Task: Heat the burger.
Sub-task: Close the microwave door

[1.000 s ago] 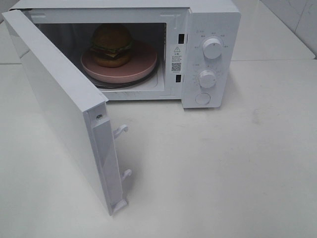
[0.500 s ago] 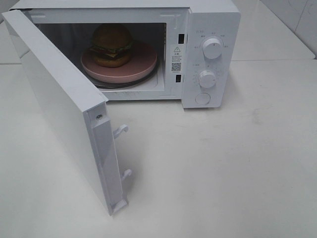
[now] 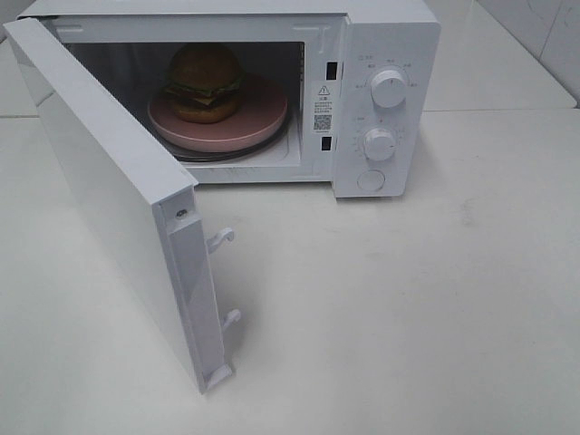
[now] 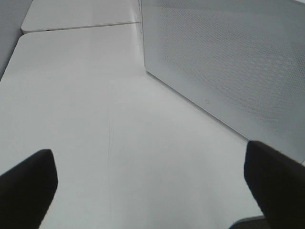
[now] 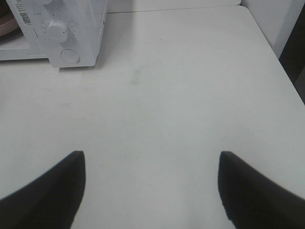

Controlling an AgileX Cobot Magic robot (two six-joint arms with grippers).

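The white tabletop (image 3: pixel 435 299) is occupied by a microwave (image 3: pixel 417 54) set toward the back. Its door (image 3: pixel 109 181) is swung wide open on the left arm's side. Inside the cavity a round pink plate (image 3: pixel 263 113) is seated, and the burger (image 3: pixel 204 82) is placed on it, toward the left rear. Loading is judged done, so closing the door appears to be the step in hand.

Neither of the 2 arms is seen in the high view. The left pincer (image 4: pixel 152 186) is held wide open and empty near the door's outer face, so a push on that panel is called for next. The right pincer (image 5: pixel 152 191) is likewise spread and empty above bare tabletop. The upper knob (image 3: pixel 389 88) and lower knob (image 3: pixel 379 143) would be turned once the door is latched.
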